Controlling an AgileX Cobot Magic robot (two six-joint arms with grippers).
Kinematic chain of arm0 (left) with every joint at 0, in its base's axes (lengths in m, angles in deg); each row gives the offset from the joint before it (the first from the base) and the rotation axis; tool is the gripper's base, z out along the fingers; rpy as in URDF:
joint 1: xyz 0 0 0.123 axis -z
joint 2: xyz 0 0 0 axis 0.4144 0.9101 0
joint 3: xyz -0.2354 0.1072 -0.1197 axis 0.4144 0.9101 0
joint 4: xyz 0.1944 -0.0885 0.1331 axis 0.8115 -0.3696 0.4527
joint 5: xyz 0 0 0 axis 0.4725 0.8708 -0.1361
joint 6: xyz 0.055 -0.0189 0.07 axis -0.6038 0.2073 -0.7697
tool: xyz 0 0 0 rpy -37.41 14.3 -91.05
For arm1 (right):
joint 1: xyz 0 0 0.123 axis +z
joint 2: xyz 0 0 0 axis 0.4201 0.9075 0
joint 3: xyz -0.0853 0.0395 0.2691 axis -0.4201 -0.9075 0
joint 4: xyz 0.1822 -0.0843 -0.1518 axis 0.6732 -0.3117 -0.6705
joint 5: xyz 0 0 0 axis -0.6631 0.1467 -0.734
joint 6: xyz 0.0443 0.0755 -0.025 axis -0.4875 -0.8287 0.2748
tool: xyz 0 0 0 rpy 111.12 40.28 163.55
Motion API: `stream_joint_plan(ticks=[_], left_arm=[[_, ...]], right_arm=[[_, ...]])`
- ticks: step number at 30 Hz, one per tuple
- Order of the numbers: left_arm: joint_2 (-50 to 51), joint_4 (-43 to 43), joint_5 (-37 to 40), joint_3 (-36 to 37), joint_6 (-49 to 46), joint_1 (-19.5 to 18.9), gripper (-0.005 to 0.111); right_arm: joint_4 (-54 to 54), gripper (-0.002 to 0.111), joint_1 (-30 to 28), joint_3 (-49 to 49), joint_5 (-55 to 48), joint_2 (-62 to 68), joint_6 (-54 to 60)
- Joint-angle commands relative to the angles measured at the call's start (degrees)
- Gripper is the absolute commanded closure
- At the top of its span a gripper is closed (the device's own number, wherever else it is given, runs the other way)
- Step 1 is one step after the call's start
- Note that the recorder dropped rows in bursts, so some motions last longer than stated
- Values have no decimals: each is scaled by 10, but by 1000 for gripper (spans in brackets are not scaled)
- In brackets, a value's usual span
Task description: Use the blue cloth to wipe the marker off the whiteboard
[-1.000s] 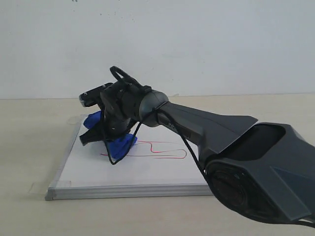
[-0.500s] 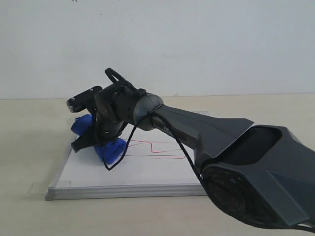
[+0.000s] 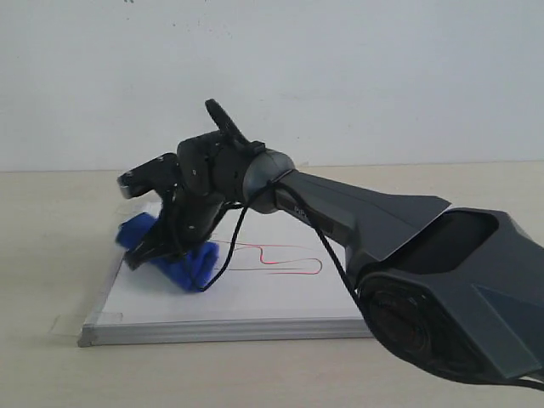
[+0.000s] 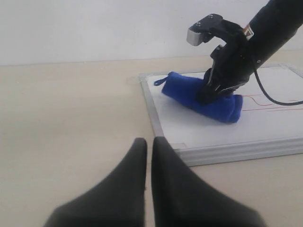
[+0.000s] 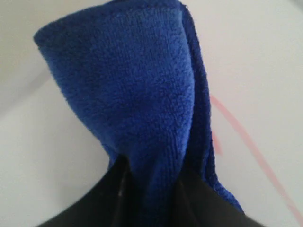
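The whiteboard [image 3: 255,297] lies flat on the table, silver-framed. Red marker lines [image 3: 280,259] loop across its middle. My right gripper [image 3: 166,246] reaches across to the board's left part, shut on the blue cloth [image 3: 183,263], which presses down on the board surface. In the right wrist view the blue cloth [image 5: 142,94] fills the space between my fingers, with a red stroke [image 5: 251,146] beside it. From the left wrist view the cloth [image 4: 199,97] and the board [image 4: 213,127] show ahead; my left gripper [image 4: 149,142] hovers shut over the bare table, off the board's corner.
The beige tabletop [image 3: 51,221] surrounds the board, with a white wall behind. Clear tape [image 3: 68,323] holds the board's near left corner. My right arm's dark body [image 3: 425,272] covers the board's right side in the exterior view.
My right gripper has swung left and to the front and tilted, laying the cloth down flatter on the board's left part. The left end of the red line is shorter.
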Motion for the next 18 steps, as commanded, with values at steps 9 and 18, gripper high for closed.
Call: stream_joint_plan(ticks=[9, 18], left_arm=[[-2, -1, -7, -1, -3, -2, 103], [-2, -1, -7, -1, -3, -2, 103]], right_arm=[[-223, 109, 2, -4, -94, 6, -143], [-173, 109, -16, -4, -93, 6, -182]])
